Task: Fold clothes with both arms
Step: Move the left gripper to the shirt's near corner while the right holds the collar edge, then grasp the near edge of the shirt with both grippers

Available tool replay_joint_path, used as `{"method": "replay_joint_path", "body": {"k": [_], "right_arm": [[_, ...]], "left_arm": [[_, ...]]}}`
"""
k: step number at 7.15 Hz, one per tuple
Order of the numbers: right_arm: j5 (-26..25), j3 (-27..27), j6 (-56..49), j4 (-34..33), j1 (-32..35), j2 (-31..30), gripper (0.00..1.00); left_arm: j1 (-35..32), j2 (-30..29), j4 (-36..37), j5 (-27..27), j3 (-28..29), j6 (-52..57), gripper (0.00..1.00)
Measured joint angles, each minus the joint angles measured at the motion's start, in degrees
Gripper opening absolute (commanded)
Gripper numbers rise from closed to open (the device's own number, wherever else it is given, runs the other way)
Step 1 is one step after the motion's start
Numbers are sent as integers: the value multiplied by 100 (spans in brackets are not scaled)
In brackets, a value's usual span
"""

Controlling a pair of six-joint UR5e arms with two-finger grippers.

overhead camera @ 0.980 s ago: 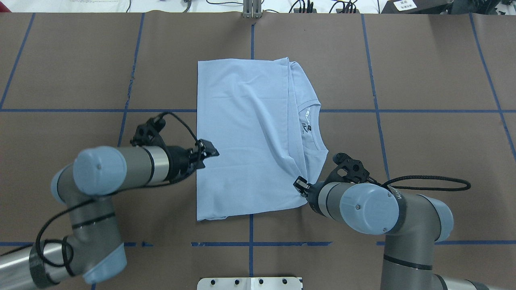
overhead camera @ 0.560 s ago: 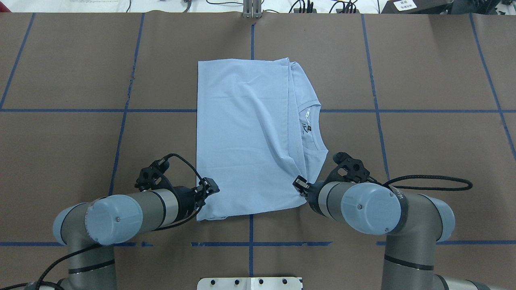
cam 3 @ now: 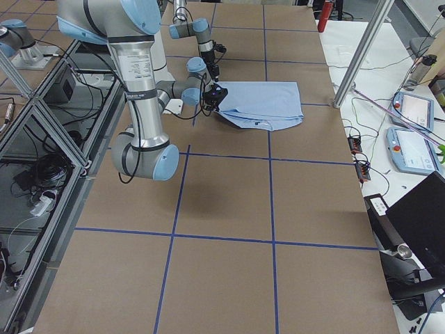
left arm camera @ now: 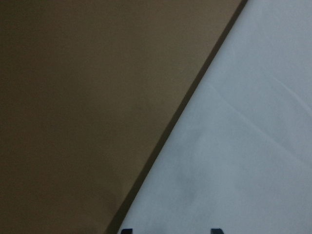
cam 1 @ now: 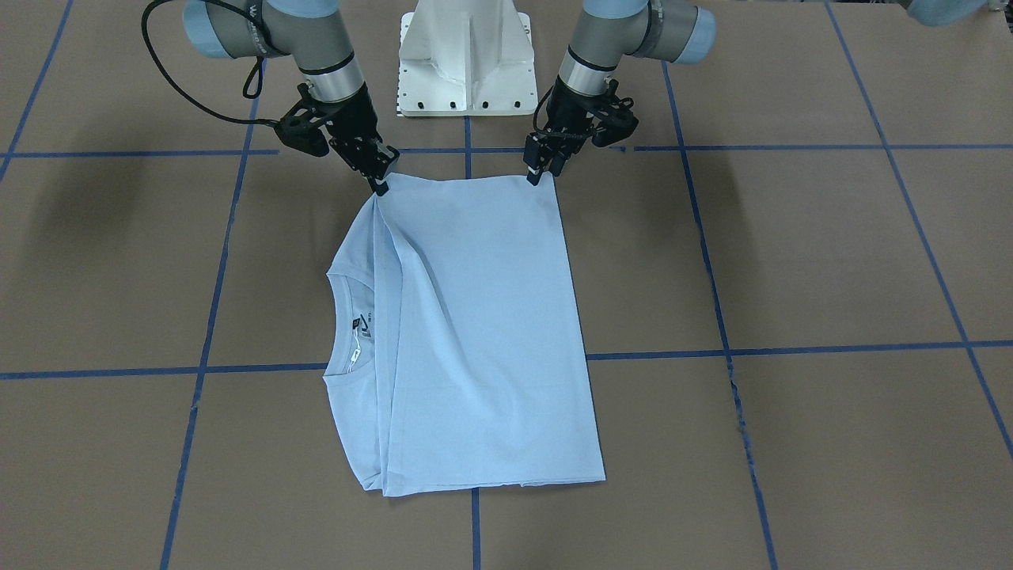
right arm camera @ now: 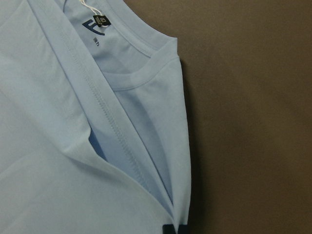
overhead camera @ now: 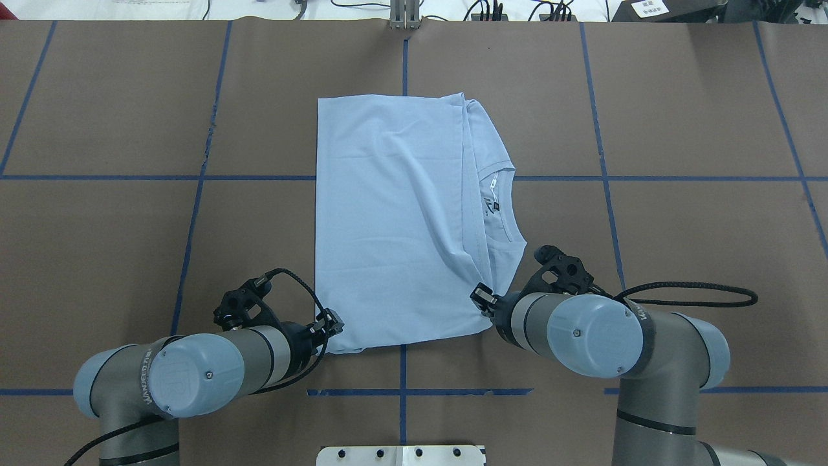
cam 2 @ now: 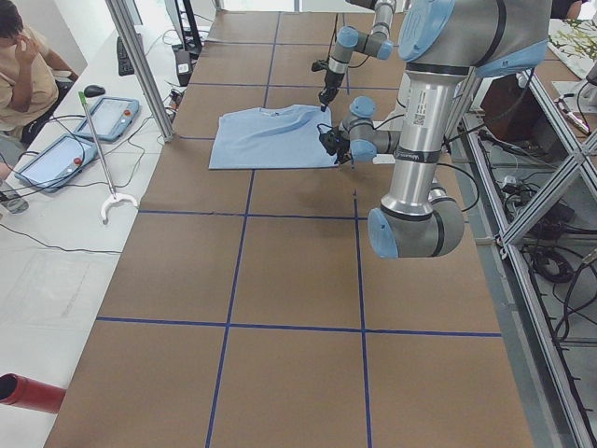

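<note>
A light blue t-shirt (overhead camera: 388, 226) lies flat on the brown bench (overhead camera: 129, 116). It is folded lengthwise into a long strip that stretches straight away from both sets of fingers.

The left fingers (overhead camera: 333, 321) sit low at the strip's near corner on the left arm's (overhead camera: 194, 372) side. In the left wrist view their two tips are spread wide apart. One is at the cloth's edge and the other over the cloth, and they grip nothing.

The right fingers (overhead camera: 480, 296), on the right arm (overhead camera: 588, 333), are at the opposite near corner. They are pressed together on the doubled edge of the fabric. From those tips the layers rise in a stitched ridge that runs away along the shirt.

Just past the right fingers, on their outer side, the lower layer pokes out with the collar (right arm camera: 146, 68) showing. A dark label (right arm camera: 100, 20) sits inside the collar.

Blue tape lines (overhead camera: 97, 176) cross the bench, and one passes under the shirt well ahead of both sets of fingers. Behind the fingers, between the two arms, stands a white base (cam 1: 467, 63).
</note>
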Motion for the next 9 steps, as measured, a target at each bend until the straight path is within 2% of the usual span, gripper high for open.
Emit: {"method": "replay_joint_path", "body": {"k": [4, 7, 8, 9], "right_arm": [[0, 20, 0, 0, -1, -2, 0], [0, 27, 0, 0, -1, 3, 0], [0, 28, 0, 0, 0, 6, 0], [0, 30, 0, 0, 4, 6, 0]], "left_arm": [[129, 12, 31, -10, 55, -111, 59], [180, 18, 31, -5, 70, -156, 47], [183, 21, 31, -3, 73, -158, 33], [183, 22, 31, -2, 77, -159, 3]]}}
